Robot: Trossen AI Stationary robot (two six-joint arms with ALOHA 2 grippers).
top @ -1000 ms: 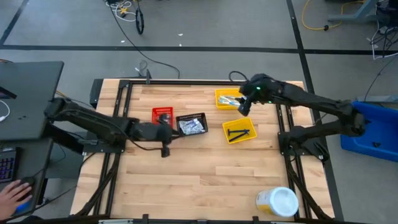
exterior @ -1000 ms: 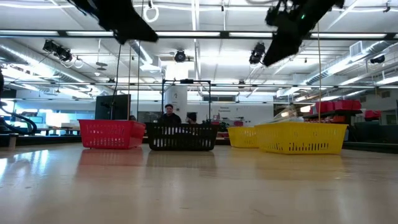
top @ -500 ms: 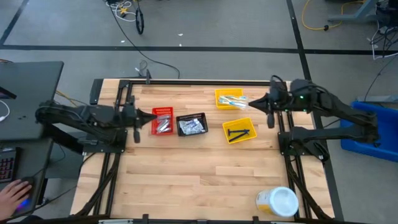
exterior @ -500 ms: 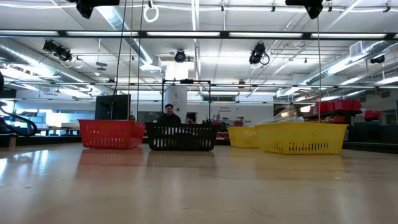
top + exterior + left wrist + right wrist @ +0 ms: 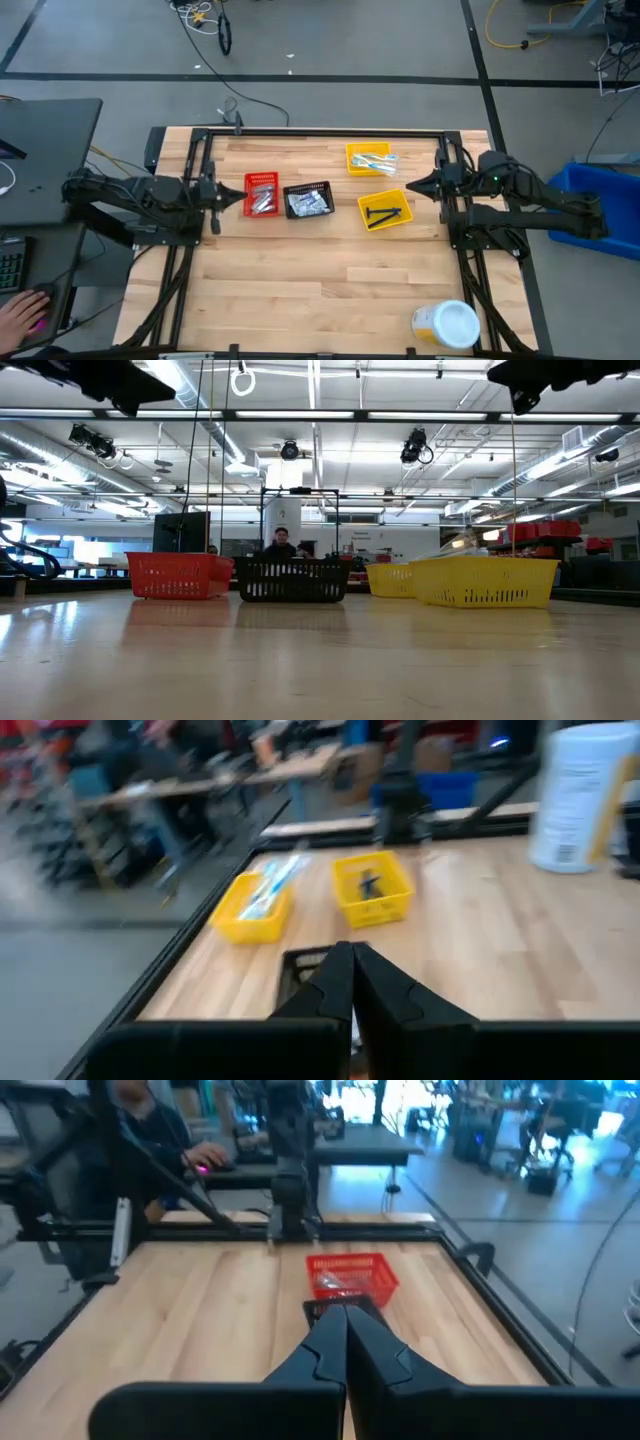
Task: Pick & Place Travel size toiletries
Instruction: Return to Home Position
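Plainly, left gripper [image 5: 350,955] and right gripper [image 5: 345,1318] are clenched, empty, at opposite table [image 5: 300,290] sides.

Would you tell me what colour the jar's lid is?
The lid is white; high view shows it best.

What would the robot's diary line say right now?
left hand: shut, table's left edge | right hand: shut, right edge | toiletries: in bins

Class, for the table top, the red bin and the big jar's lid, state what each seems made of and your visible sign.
Table top: wood, pale jointed strips with grain, faint sheen.
Red bin: likely moulded plastic, walls an even slotted lattice.
Jar lid: probably plastic, plain smooth white; not certain.
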